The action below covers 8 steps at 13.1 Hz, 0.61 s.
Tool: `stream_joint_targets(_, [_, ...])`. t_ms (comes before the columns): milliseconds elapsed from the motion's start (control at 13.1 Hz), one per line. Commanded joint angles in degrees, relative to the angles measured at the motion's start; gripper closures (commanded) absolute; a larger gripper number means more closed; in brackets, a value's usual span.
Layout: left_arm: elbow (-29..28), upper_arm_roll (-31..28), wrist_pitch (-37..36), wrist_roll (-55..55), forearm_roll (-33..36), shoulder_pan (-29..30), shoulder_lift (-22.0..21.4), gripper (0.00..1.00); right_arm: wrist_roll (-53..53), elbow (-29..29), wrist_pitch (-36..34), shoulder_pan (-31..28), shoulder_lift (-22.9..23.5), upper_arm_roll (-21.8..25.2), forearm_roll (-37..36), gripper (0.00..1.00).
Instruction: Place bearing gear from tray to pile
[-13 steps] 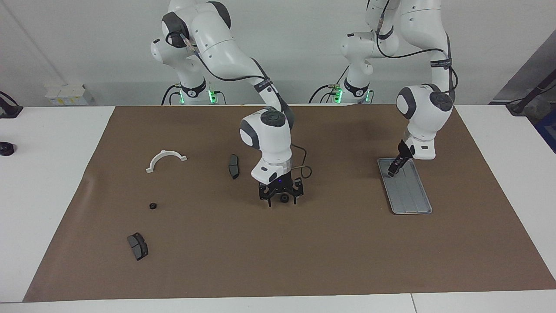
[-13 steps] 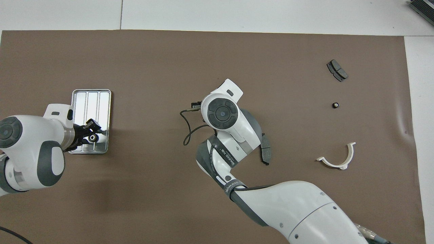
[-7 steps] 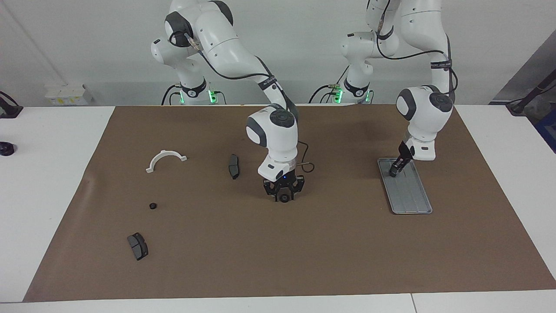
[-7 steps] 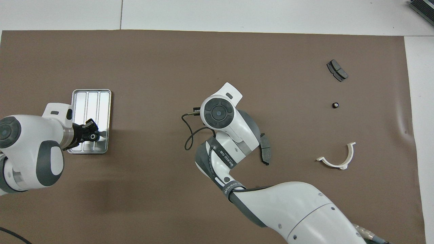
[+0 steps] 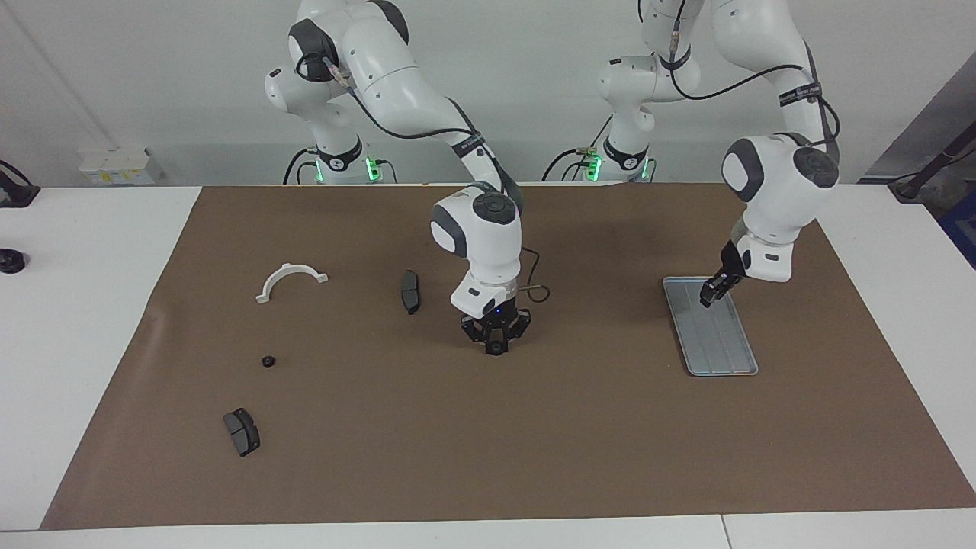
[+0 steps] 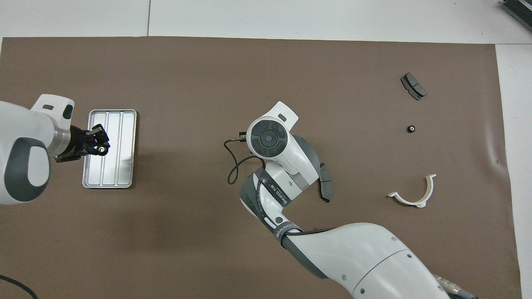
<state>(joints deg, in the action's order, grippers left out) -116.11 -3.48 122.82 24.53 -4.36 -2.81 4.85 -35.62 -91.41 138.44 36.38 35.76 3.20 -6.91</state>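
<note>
Two brake pads [image 5: 242, 431] on mat, right gripper [image 5: 496, 348] pinching gear [image 5: 496, 349], left gripper [image 5: 715, 292] pinching gear over tray [image 5: 724, 358].

— What else am I seeing on my table?

— A brown mat [image 5: 381, 473] is covering most of the white table [image 5: 84, 305]. A white half-ring bracket [image 5: 290, 280] is lying toward my right arm's end.

— And the dark pieces?

— One dark grey brake pad [image 5: 410, 291] is sitting near the mat's middle, beside the bracket but apart from it. A second brake pad [image 5: 242, 431] is lying farther from me, toward that same end.

— Anything off the mat?

— A small black object [image 5: 11, 261] is resting on the bare table at that end; I cannot tell what it is.
</note>
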Motion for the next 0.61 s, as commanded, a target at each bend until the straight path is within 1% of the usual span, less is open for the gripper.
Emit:
stream_joint_targets(0, [10.0,0.1,-10.2,-1.9,1.9,0.0,0.7,1.0,-1.3,0.3,-2.6,-1.5,-1.0,0.0,-1.5,0.96])
stream_joint_targets(152, [14.5,0.7,-15.1,-1.9,1.9,-0.6,0.3,1.0,0.0,2.5,-2.8,-4.8,-0.2,0.1,-1.7,0.96])
stream_joint_targets(305, [17.5,2.9,-18.1,-1.4,1.6,-1.9,0.1,1.0,4.3,3.3,-2.8,-8.8,0.1,0.1,-1.4,0.96])
stream_joint_targets(381, [18.3,3.9,-18.6,-1.0,1.3,-2.5,0.1,1.0,6.5,3.3,-2.8,-10.8,0.2,0.1,-1.3,0.96])
stream_joint_targets(457, [18.4,5.0,-17.7,0.6,1.1,-3.5,0.1,1.0,8.7,3.3,-2.7,-12.8,0.4,0.0,-1.1,0.96])
stream_joint_targets(534, [17.4,5.3,-15.6,4.1,1.1,-5.9,0.1,1.0,10.6,3.3,-2.6,-14.6,0.6,0.0,-0.9,0.96])
